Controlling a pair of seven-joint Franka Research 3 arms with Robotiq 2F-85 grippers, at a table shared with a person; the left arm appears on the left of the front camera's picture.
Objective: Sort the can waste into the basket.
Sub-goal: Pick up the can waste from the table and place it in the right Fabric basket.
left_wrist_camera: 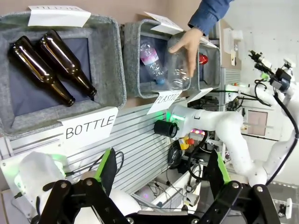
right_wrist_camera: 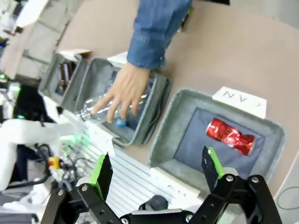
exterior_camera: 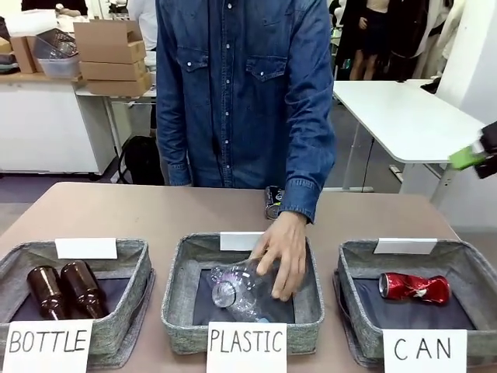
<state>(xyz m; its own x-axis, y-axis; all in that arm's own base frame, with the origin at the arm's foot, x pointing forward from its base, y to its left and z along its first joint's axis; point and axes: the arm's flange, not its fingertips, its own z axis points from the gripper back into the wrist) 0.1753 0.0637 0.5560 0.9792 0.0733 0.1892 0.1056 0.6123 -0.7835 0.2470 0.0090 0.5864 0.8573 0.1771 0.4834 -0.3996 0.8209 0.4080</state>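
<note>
Lying flat inside the CAN basket (exterior_camera: 353, 260) is the crushed red can (exterior_camera: 414, 287) — one piece of the can waste is sorted. The other piece, the dark can (exterior_camera: 272, 202), lies on the table (exterior_camera: 140, 210) toward the far side. It is just behind the person's sleeve (exterior_camera: 299, 198), half hidden by it, and well apart from the basket it belongs in.

The person's hand (exterior_camera: 283, 256) is down in the PLASTIC basket (exterior_camera: 175, 291), spread over a clear bottle (exterior_camera: 233, 289). The BOTTLE basket (exterior_camera: 15, 260) holds two brown bottles (exterior_camera: 66, 289) side by side.

The right gripper (right_wrist_camera: 156, 163) hangs high above the near edge of the CAN basket, jaws spread wide with nothing between them. The left gripper (left_wrist_camera: 162, 161) is likewise released and empty, on my side of the table, looking across at the BOTTLE basket.

My read: the step in hand is the second can, not yet approached. The right arm is the nearer one. The next move calls for it to reach past the CAN basket toward the table's far middle and come down with the jaws astride the dark can. It should close gently — thin metal dents. The sleeve sits right against that can, so I would wait for the hand to be out of the way before descending.
</note>
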